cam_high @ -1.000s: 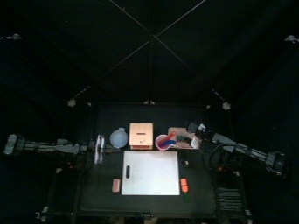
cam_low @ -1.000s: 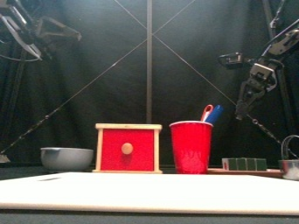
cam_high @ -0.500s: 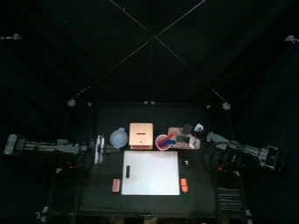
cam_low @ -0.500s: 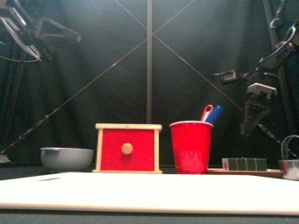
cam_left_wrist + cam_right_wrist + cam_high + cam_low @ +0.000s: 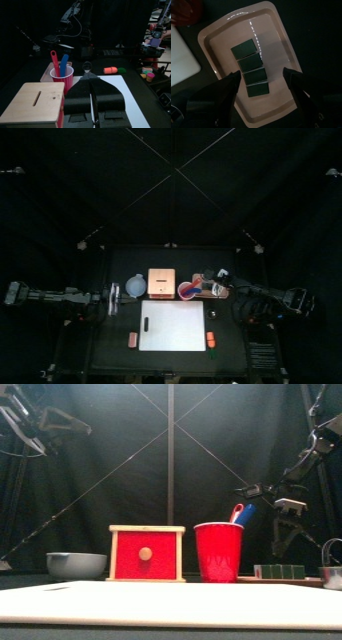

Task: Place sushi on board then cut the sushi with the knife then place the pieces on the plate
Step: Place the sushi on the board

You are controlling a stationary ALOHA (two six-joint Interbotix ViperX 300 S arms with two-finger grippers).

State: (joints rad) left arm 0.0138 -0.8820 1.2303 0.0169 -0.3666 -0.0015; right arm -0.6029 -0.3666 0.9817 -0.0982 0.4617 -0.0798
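The right gripper hangs with its jaws spread wide over the toy sushi roll, one jaw to each side of the row. The front view shows a gap between the jaw tips and the roll. The roll is four dark green blocks lying end to end in a line on the pink tray, at the right of the table behind the board. Just beside the tray, toward the middle, stands the red cup, with the blue knife and the red knife sticking out of it and leaning toward the gripper. Left of the cup is the wooden box with its red drawer front, and further left the blue-grey bowl. The white cutting board lies bare in front of them, an orange toy at its right edge and a reddish toy at its left edge. The left gripper rests at the table's left side, jaws pressed together, empty.
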